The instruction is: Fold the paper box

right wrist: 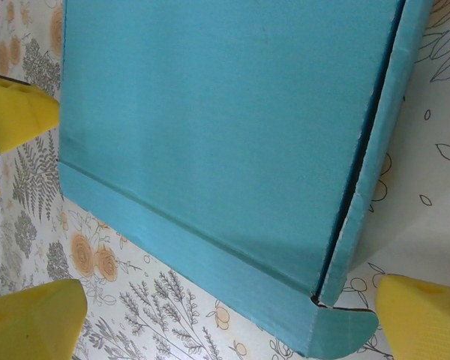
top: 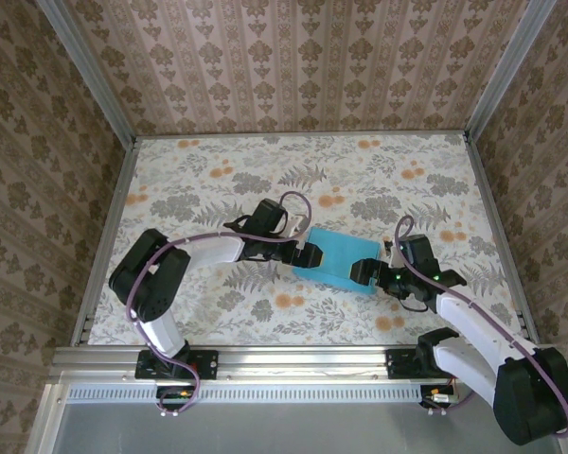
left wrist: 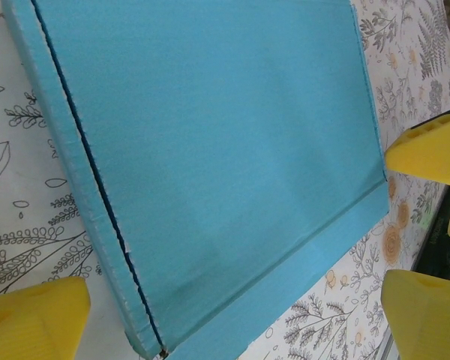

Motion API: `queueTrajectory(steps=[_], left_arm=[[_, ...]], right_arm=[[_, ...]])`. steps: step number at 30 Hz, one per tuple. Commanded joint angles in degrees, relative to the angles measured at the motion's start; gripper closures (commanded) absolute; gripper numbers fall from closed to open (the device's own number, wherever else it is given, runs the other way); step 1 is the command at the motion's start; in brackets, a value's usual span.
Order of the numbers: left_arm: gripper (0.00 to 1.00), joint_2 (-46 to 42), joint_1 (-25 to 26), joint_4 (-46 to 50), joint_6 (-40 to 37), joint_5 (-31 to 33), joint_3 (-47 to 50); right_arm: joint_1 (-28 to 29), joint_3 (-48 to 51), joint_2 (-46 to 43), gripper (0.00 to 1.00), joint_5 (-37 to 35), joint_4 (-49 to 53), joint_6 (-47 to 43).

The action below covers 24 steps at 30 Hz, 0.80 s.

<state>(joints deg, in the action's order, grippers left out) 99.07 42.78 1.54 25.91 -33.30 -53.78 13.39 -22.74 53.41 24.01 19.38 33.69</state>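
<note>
The paper box lies closed mid-table, a shallow turquoise rectangle with its lid down. My left gripper is at its left end and my right gripper at its right end. In the left wrist view the box runs between the wide-apart yellow pads of the open left gripper, without touching them. The right wrist view shows the box and a rounded tab sticking out at its near corner, with a dark slit along the side flap. The right gripper is open, pads off the card.
The table wears a floral cloth. Patterned walls close in the back and both sides. A metal rail runs along the near edge, where both arm bases are mounted. The other arm's yellow pad shows beyond the box.
</note>
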Motion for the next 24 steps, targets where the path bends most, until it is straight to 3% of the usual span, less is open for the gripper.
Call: queueTrajectory(steps=[1, 18, 24], left_arm=[[0.00, 1.7, 0.7, 1.4, -0.3, -1.7, -2.0], [0.04, 0.5, 0.7, 0.9, 1.3, -3.2, -1.9], [0.07, -2.8, -1.1, -4.3, 5.4, -8.2, 0.4]], right_arm=[[-0.3, 0.9, 0.6, 0.00, 0.7, -1.8, 0.3], [-0.3, 0.9, 2.6, 0.00, 3.7, -6.6, 0.3], [-0.4, -0.8, -0.6, 0.00, 3.8, -4.8, -0.2]])
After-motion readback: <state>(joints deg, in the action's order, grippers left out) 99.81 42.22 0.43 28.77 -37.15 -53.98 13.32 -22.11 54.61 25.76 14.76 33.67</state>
